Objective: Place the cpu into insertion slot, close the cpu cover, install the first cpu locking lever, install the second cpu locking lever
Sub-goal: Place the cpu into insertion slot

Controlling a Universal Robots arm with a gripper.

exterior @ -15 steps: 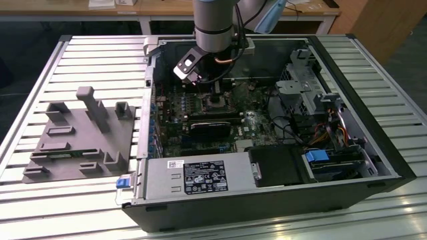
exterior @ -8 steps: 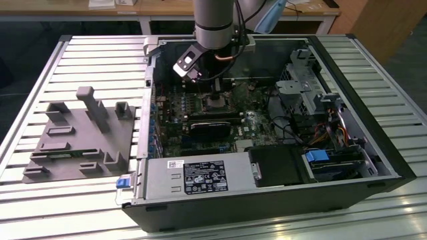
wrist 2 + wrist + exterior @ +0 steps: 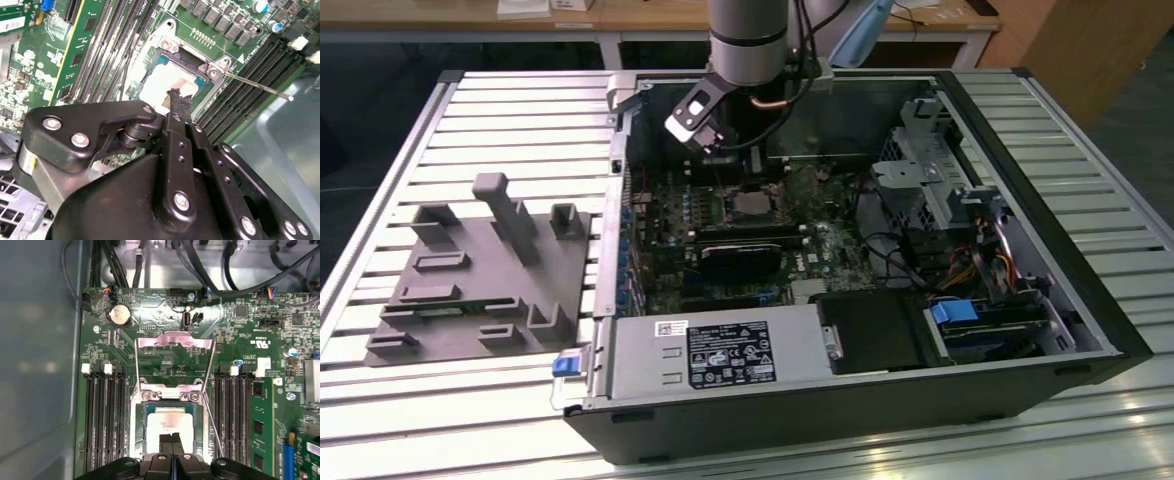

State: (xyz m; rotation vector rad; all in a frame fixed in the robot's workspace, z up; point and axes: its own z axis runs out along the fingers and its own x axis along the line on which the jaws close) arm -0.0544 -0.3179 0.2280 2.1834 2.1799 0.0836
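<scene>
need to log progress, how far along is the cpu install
Done: the cpu sits in the insertion slot. In hand: nothing; the shut gripper is just over the cpu. Left: the cpu cover stands open, and a locking lever sticks out unlatched.

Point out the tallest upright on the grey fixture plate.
The narrow post standing between the arch-shaped block and the short block; it rises well above both.
</scene>
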